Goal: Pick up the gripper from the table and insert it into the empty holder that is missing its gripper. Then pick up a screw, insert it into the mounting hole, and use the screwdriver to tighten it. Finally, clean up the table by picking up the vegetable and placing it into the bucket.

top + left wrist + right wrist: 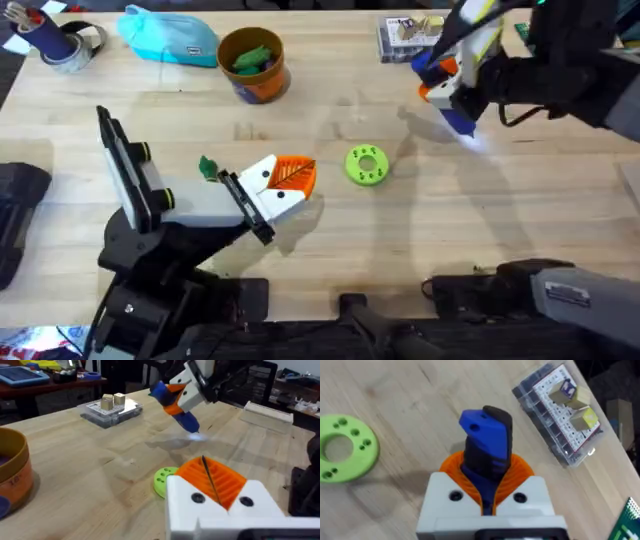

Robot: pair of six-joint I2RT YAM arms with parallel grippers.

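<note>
Holding: right claw clamps blue pen-shaped screwdriver, lifted over the worktop.
Left claw: closed, empty, over the worktop.
Next, I'd judge: tip to screw hole.

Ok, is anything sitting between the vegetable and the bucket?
Nothing visible does: bare table lies between the vegetable and the bucket. The lime-green disc sits off to the side.

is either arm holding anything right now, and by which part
The right gripper holds the blue screwdriver, clamped around its body. The left gripper appears to hold nothing.
</note>
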